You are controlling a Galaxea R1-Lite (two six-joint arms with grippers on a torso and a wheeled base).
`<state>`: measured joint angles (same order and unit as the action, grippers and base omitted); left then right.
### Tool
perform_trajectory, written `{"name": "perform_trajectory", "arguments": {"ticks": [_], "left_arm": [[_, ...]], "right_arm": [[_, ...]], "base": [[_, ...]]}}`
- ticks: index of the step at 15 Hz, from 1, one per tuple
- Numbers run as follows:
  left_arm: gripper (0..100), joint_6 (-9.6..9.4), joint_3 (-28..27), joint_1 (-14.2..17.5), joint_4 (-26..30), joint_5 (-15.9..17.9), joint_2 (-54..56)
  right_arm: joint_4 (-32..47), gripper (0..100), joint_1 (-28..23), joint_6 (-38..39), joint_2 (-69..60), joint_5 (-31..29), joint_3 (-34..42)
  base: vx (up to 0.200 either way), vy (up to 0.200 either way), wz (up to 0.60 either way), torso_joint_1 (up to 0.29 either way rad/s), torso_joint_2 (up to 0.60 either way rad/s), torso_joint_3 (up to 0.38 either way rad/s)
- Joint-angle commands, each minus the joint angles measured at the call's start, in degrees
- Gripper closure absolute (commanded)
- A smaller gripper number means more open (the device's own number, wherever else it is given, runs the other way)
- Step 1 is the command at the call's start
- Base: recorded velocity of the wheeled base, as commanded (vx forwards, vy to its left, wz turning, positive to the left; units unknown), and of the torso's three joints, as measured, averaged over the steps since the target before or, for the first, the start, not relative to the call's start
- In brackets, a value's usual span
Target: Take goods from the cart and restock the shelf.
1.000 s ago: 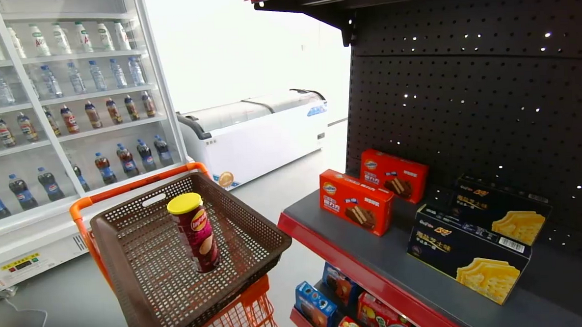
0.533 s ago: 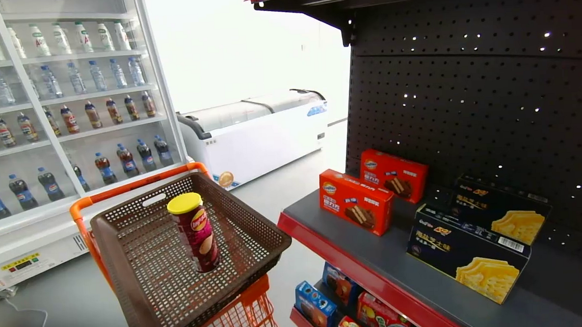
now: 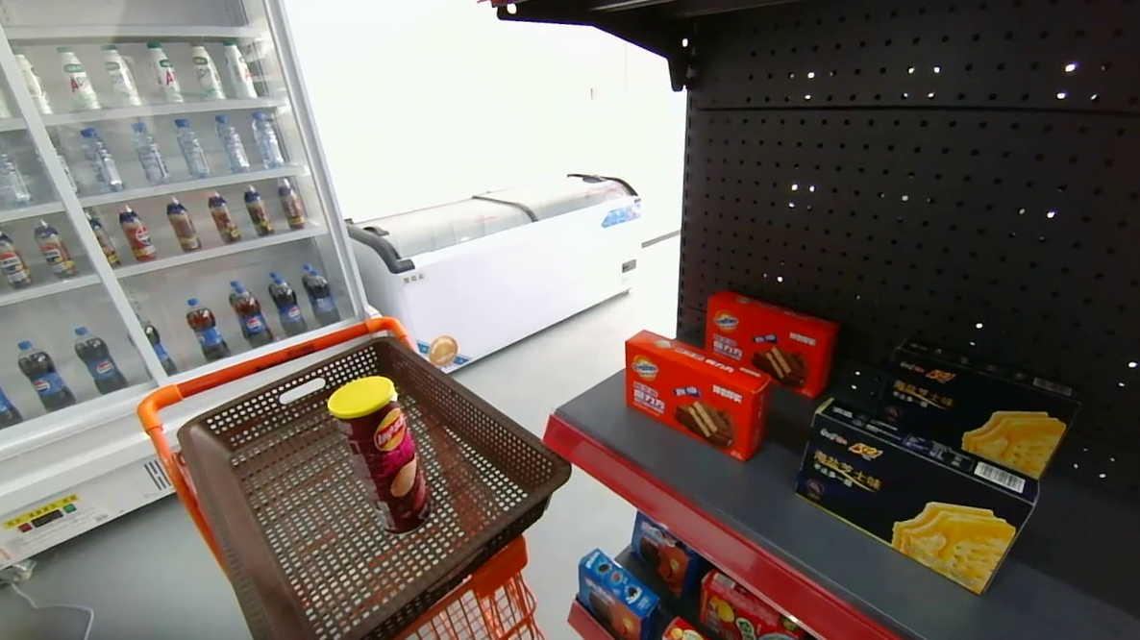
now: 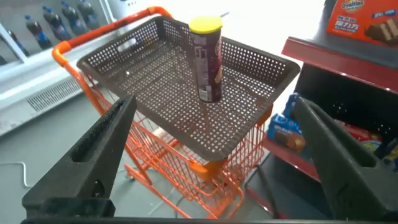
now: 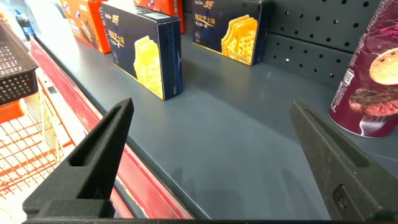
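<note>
A maroon chip can with a yellow lid stands upright in the brown mesh basket on top of the orange cart. My left gripper hangs open above and in front of the basket, with the can standing between its fingers farther off and untouched. My right gripper is open over the bare grey shelf board. A second maroon chip can stands on that board near the pegboard back, beside one finger and apart from it.
On the shelf stand two red biscuit boxes and two dark boxes with yellow biscuits pictured. More boxes fill the lower shelf. A glass drinks fridge and a chest freezer stand behind the cart.
</note>
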<state>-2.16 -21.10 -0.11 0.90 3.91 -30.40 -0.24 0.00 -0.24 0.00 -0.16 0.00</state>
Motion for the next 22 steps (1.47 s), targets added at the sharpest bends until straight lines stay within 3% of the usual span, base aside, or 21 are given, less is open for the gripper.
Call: {"name": "perform_trajectory", "arguments": {"ticks": [1, 2, 5, 10, 14, 21, 22], "left_arm": [[0, 2.86, -7.7, 2.9, -3.5, 1.9, -23.6], [0, 2.77, -8.0, 5.0, -7.6, 3.7, -28.0], [0, 1.81, -8.0, 12.9, -25.4, 15.4, -45.5], [0, -3.03, -7.3, 13.5, -35.1, 21.0, -62.2], [0, -3.29, -9.8, 11.8, -46.8, 22.2, -75.9], [0, -3.99, -17.1, 8.5, -53.2, 21.8, -87.9], [0, -4.96, -22.0, 7.1, -54.1, 21.7, -91.9]], "right_arm": [[0.0, 0, 0.0, 0.0, 0.0, 0.0, 0.0], [0.0, 0, 0.0, 0.0, 0.0, 0.0, 0.0], [0.0, 0, 0.0, 0.0, 0.0, 0.0, 0.0], [0.0, 0, 0.0, 0.0, 0.0, 0.0, 0.0], [0.0, 0, 0.0, 0.0, 0.0, 0.0, 0.0], [0.0, 0, 0.0, 0.0, 0.0, 0.0, 0.0], [0.0, 0, 0.0, 0.0, 0.0, 0.0, 0.0]], "base": [[0.000, 0.000, 0.00, 0.000, 0.00, 0.000], [0.000, 0.000, 0.00, 0.000, 0.00, 0.000], [0.000, 0.000, 0.00, 0.000, 0.00, 0.000], [0.000, 0.000, 0.00, 0.000, 0.00, 0.000], [0.000, 0.000, 0.00, 0.000, 0.00, 0.000], [0.000, 0.000, 0.00, 0.000, 0.00, 0.000], [0.000, 0.000, 0.00, 0.000, 0.00, 0.000]]}}
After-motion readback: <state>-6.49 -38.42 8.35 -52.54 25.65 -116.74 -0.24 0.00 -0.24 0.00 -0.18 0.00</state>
